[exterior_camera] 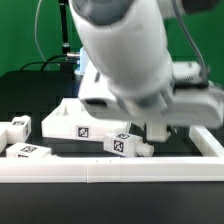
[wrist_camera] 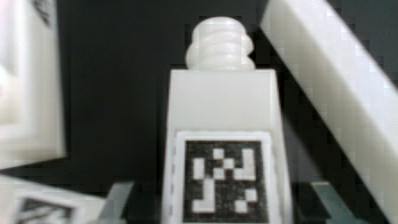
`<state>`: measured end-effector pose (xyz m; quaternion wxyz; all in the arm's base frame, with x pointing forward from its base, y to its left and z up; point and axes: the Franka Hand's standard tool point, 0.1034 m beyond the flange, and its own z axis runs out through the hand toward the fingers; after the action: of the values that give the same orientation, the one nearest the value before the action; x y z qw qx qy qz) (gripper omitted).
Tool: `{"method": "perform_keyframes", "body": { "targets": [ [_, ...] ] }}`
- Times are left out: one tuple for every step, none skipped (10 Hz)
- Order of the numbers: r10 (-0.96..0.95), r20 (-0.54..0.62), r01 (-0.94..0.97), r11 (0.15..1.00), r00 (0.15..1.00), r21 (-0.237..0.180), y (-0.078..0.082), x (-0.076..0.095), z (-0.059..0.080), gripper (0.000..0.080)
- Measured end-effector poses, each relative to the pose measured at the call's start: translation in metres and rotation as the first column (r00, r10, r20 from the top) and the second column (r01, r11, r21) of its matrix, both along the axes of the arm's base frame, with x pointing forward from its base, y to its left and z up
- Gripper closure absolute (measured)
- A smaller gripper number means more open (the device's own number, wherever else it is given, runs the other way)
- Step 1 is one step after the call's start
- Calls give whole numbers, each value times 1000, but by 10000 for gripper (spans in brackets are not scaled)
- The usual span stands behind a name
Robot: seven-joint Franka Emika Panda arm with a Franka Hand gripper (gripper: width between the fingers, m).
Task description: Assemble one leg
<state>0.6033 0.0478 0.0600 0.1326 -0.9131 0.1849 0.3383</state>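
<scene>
In the wrist view a white square-section leg (wrist_camera: 219, 115) lies on the black table, with its ribbed peg end (wrist_camera: 217, 45) pointing away from me and a black-and-white tag on its upper face. My gripper (wrist_camera: 222, 203) has closed. Its fingers (wrist_camera: 125, 200) stand on either side of the leg closed on it. In the exterior view the same leg (exterior_camera: 126, 144) lies in front of the flat white panel (exterior_camera: 70, 118). The gripper (exterior_camera: 150, 134) is low over the end of the leg on that view's right, largely hidden by the blurred arm.
Two more tagged legs (exterior_camera: 18, 127) (exterior_camera: 27, 151) lie at the exterior view's left. A long white border rail (exterior_camera: 110, 172) runs along the front and up that view's right side (exterior_camera: 205, 142). In the wrist view the rail (wrist_camera: 338, 60) and the panel edge (wrist_camera: 18, 100) flank the leg.
</scene>
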Motion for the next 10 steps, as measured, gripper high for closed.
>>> {"method": "perform_keyframes", "body": {
  "targets": [
    [3, 15, -3, 1000, 1000, 11, -10, -6, 21, 515],
    [-1, 13, 1, 1000, 1000, 9, -14, -15, 35, 515],
    [-3, 17, 3, 1000, 1000, 6, -13, -21, 41, 515],
    [-7, 36, 7, 1000, 999, 0, -13, -19, 38, 515],
    [-8, 33, 8, 1000, 999, 0, -13, -19, 37, 515],
    [-12, 58, 12, 1000, 998, -7, -13, -14, 37, 515],
    [-33, 185, 42, 998, 982, -46, -11, 1, 37, 515],
    [10, 224, 8, 997, 975, -80, -12, -4, 37, 515],
    [48, 321, -8, 992, 946, -125, -13, 5, 37, 515],
    [89, 438, -10, 984, 895, -181, -12, -3, 42, 515]
  ]
}}
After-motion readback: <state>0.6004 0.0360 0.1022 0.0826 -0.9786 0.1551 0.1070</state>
